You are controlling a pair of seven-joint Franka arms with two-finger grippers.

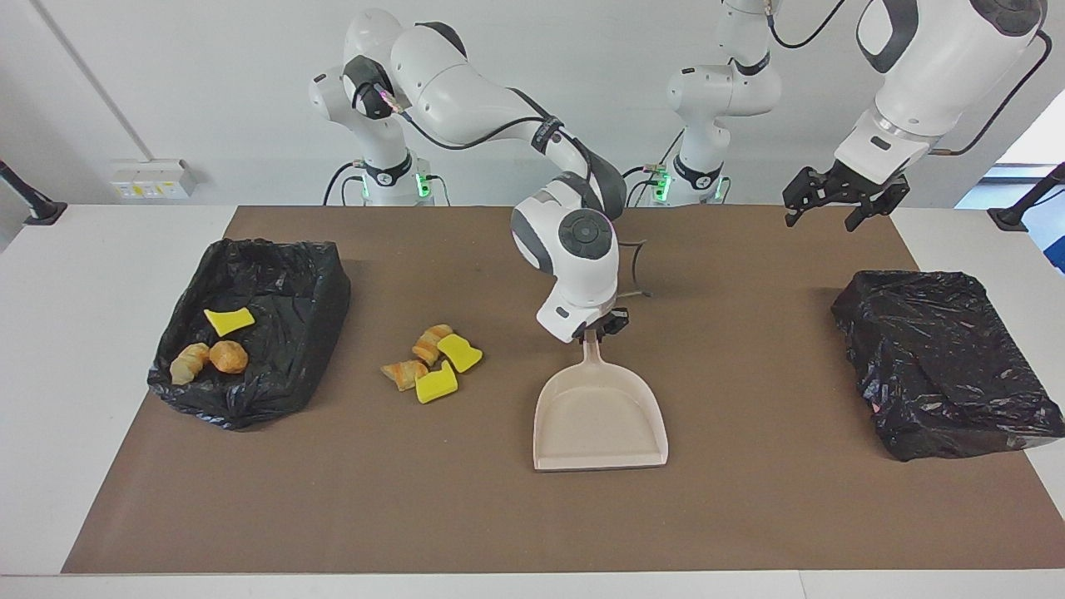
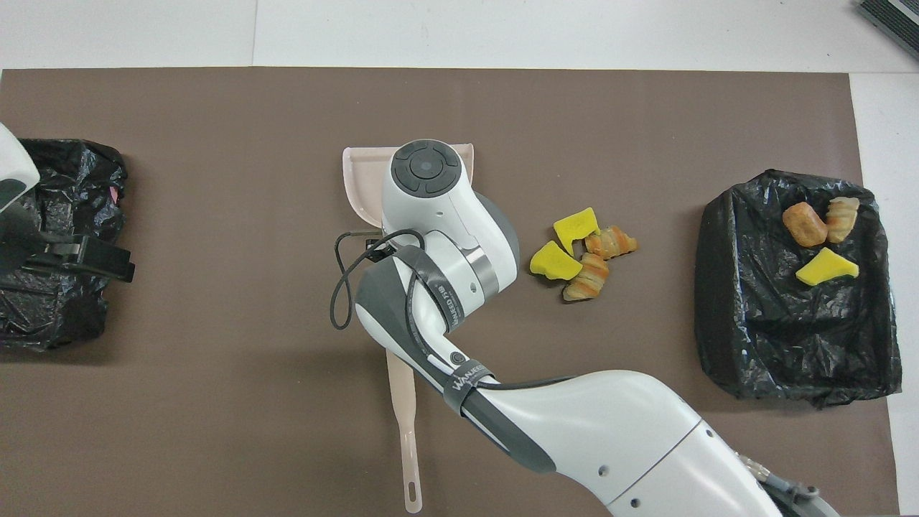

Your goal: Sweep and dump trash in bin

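A loose pile of trash (image 1: 428,366) (image 2: 581,255), several yellow and tan-orange chunks, lies on the brown mat. Three more chunks lie in the black-lined bin (image 1: 274,274) (image 2: 797,337) at the right arm's end of the table. My right gripper (image 1: 592,331) is shut on the handle of the beige dustpan (image 1: 599,416) (image 2: 362,187). The pan rests on the mat beside the pile with a gap between them, its mouth facing away from the robots. In the overhead view the right arm hides that gripper. My left gripper (image 1: 836,204) (image 2: 93,258) hangs open and waits, holding nothing.
A second black-lined bin (image 1: 940,358) (image 2: 64,179) sits at the left arm's end of the table, under the left gripper in the overhead view. A pale flat brush-like tool (image 2: 406,431) lies on the mat nearer to the robots than the dustpan.
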